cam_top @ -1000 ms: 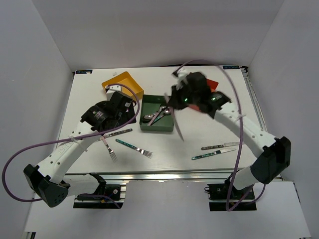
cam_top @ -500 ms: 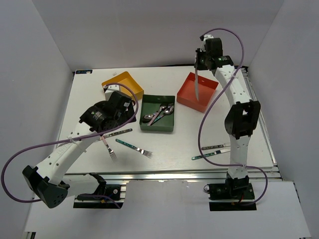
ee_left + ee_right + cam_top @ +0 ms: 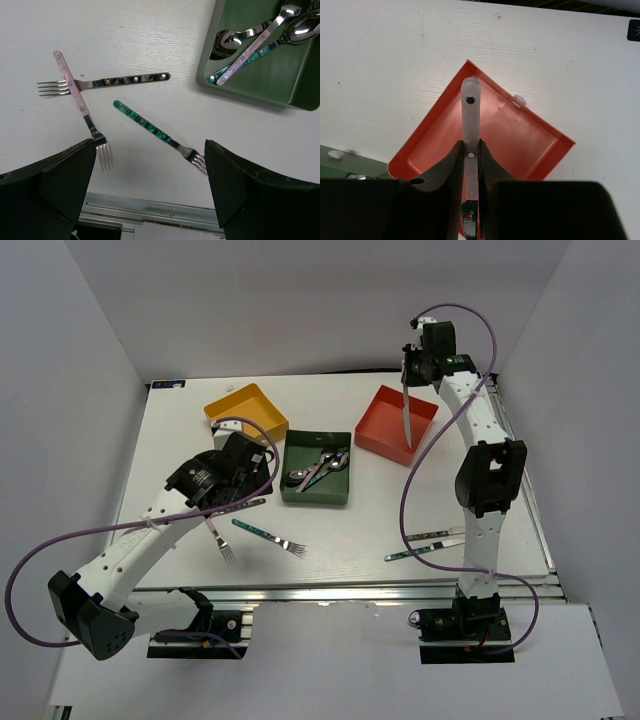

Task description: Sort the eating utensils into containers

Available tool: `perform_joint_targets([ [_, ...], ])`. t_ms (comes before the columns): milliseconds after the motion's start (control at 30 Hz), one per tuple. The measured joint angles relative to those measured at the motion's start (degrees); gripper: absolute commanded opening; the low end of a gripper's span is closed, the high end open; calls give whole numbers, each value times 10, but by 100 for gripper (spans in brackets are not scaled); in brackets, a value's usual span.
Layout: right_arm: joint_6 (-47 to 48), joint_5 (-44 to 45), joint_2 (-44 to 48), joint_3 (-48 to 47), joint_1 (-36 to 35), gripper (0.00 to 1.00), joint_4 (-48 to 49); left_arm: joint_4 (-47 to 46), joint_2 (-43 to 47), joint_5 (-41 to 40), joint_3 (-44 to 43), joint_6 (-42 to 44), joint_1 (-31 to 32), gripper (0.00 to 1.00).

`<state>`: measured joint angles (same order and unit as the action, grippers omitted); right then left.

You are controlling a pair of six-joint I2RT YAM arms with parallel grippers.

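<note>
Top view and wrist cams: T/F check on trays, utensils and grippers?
1. The right gripper is shut on a knife hanging over the red tray. True.
2. The red tray holds two knives. False: it lies empty; the only knife there is the one held above it.
3. The green tray holds spoons. True.
4. The left gripper grips the pink fork. False: its jaws are open and hold nothing; the pink fork lies below, crossing another fork.
</note>
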<state>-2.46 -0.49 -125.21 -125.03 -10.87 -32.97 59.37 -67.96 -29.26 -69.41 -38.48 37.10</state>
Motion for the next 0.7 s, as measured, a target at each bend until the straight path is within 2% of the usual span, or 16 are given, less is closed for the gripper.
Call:
perform_joint_targets([
  [100,0,0,-5,0,0,16,1,-4,-1,0,0,3,0,98],
  [133,0,0,-7,0,0,26,1,-5,-1,0,0,5,0,98],
  [200,1,0,-12,0,0,30,1,-8,-1,1,0,7,0,98],
  [233,1,1,-14,0,0,40,1,-10,-1,2,0,8,0,98],
  [333,0,1,-19,0,1,56,1,-12,-1,4,1,12,0,98],
  [500,-2,1,-20,0,3,59,1,-11,-1,10,2,20,0,98],
  [600,-23,15,-17,0,3,72,-9,-11,-1,12,2,23,0,98],
  [700,-70,62,21,38,2,74,-26,-11,-1,12,2,23,0,98],
])
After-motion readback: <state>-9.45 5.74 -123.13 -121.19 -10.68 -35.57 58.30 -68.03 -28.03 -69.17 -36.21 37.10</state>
